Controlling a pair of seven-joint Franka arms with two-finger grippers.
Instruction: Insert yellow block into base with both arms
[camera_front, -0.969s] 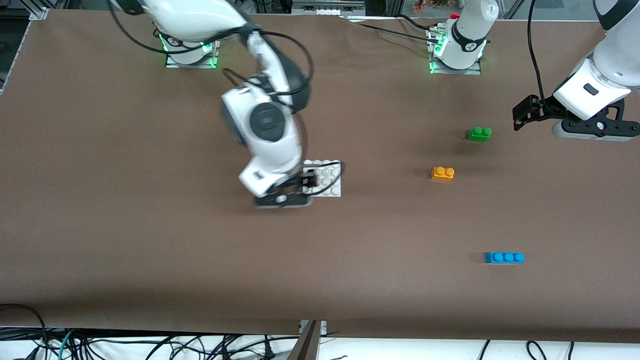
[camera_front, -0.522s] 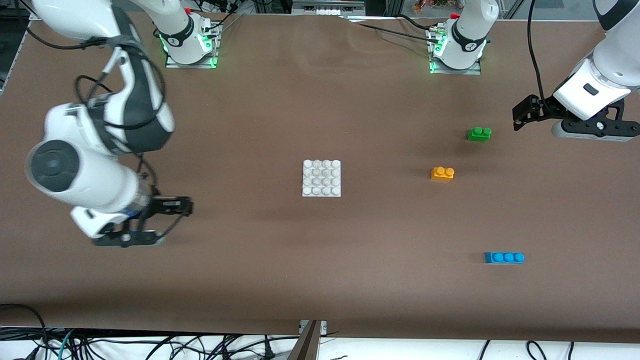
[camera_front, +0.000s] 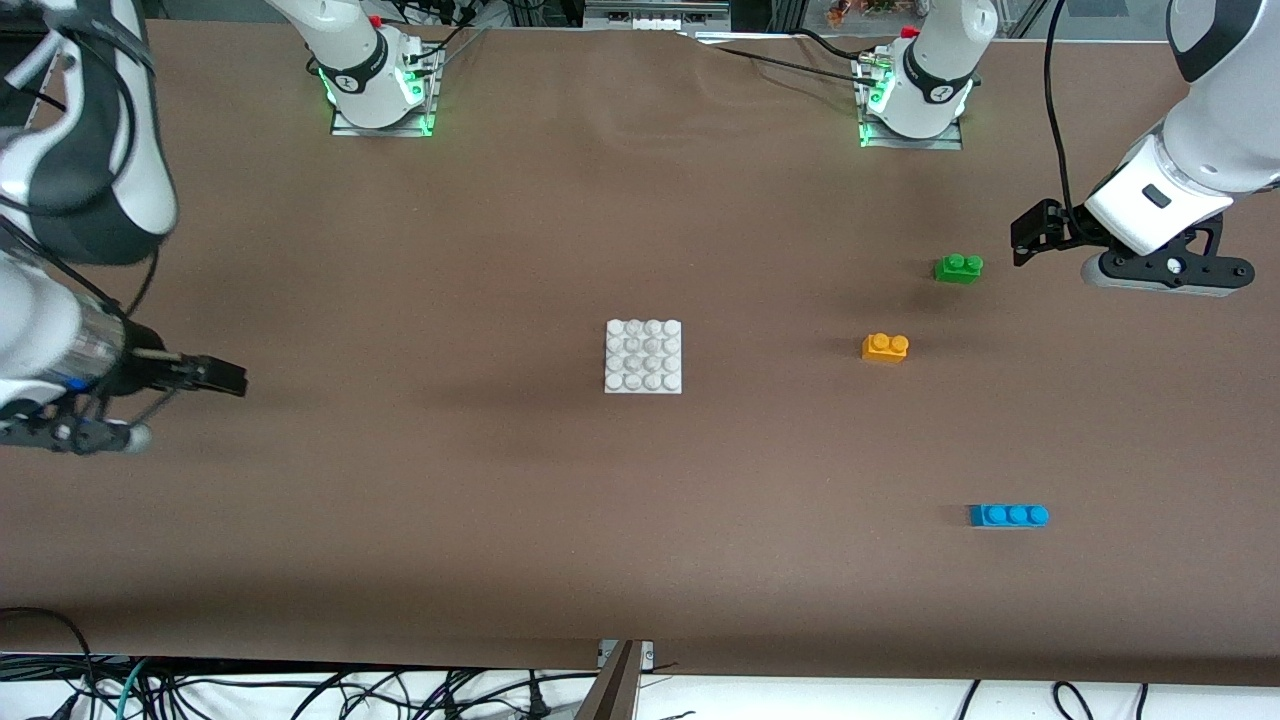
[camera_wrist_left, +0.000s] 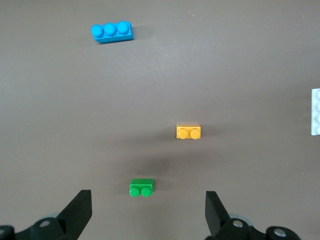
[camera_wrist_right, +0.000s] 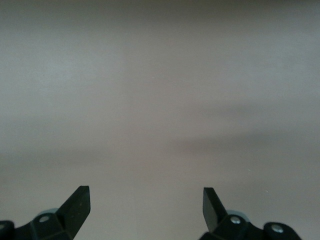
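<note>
The yellow block (camera_front: 885, 347) lies on the brown table, between the white studded base (camera_front: 643, 356) and the left arm's end. My left gripper (camera_front: 1032, 238) is open and empty, up beside the green brick (camera_front: 958, 268), toward the left arm's end of the table. In the left wrist view the left gripper (camera_wrist_left: 148, 201) has the green brick (camera_wrist_left: 142, 187) between its open fingers, with the yellow block (camera_wrist_left: 188, 132) farther out and an edge of the base (camera_wrist_left: 316, 111). My right gripper (camera_front: 215, 377) is open and empty at the right arm's end, and the right wrist view (camera_wrist_right: 145, 195) shows only bare table.
A longer blue three-stud brick (camera_front: 1009, 515) lies nearer to the front camera than the yellow block; it also shows in the left wrist view (camera_wrist_left: 112, 31). The two arm bases (camera_front: 378, 95) stand along the table's back edge.
My right arm has swung from over the base out to the right arm's end of the table. My left gripper has shifted slightly toward the green brick. The bricks and base have not moved.
</note>
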